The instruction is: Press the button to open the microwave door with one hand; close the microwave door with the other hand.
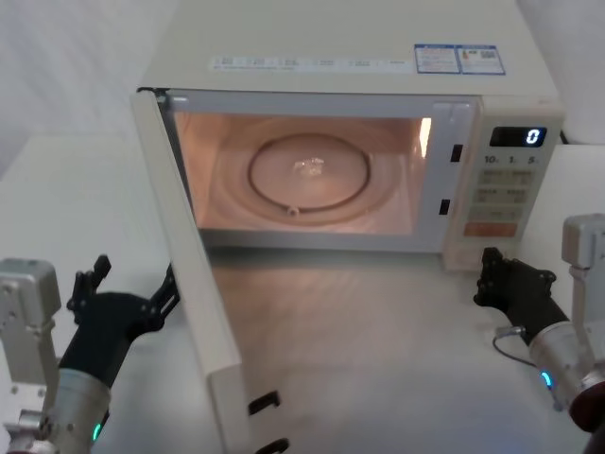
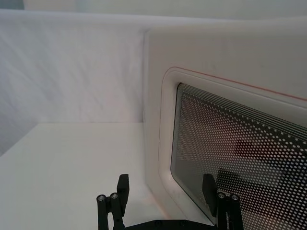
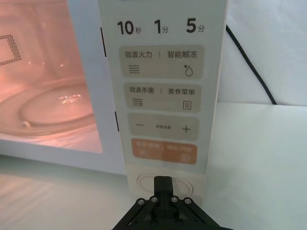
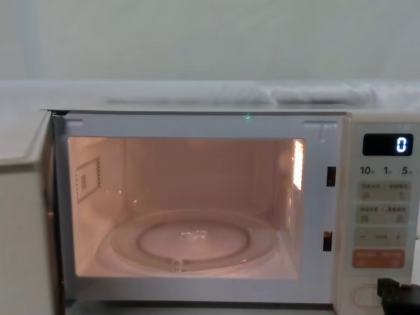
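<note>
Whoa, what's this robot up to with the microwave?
It is working a microwave door with two arms. The door already stands wide open, swung out to the robot's left, and the inside is lit. The right gripper, fingers together, sits right at the button at the bottom of the control panel. The left gripper, open, waits beside the outer face of the door, so closing it has not yet been done.

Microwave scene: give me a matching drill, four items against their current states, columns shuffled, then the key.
Column 1:
1. microwave door
2. button
3. left gripper
4. display

Column 2:
A. fingers spread, beside the door's outer face
B. reads 0
C. swung wide open
D. right gripper, fingers together, in front of it

Pairs: 1-C, 2-D, 3-A, 4-B
</note>
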Robot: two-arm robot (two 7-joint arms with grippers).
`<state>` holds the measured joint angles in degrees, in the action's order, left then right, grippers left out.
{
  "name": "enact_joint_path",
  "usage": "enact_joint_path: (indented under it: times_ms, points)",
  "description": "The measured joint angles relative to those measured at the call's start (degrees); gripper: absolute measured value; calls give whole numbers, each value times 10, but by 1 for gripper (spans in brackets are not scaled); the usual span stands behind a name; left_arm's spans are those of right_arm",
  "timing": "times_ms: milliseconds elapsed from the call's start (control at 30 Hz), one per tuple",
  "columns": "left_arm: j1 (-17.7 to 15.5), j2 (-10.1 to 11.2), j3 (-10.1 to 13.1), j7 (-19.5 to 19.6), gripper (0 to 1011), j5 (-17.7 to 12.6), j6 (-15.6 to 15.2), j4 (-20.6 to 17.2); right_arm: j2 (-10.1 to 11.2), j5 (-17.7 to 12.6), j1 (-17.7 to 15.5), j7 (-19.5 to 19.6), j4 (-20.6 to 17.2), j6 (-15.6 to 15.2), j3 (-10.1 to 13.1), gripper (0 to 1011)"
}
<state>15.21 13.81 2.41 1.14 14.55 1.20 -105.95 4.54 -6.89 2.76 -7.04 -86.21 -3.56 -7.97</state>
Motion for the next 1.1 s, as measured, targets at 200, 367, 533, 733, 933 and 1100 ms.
enact_joint_path:
  times_ms: [200,367,533,733,933,1100]
  points:
    - [0,0,0,0,1001,0,0,0,8,-4,-19,-6,-26,-9,1,0]
    - [0,0,0,0,1001,0,0,0,14,-7,-32,-8,-45,-15,1,0]
    - [0,0,0,0,1001,0,0,0,22,-10,-52,-8,-72,-19,7,0]
    - [0,0,0,0,1001,0,0,0,31,-12,-69,-6,-100,-22,16,0]
    - [0,0,0,0,1001,0,0,0,46,-16,-82,-7,-131,-24,33,0]
    - [0,0,0,0,1001,0,0,0,61,-25,-86,-16,-144,-23,51,0]
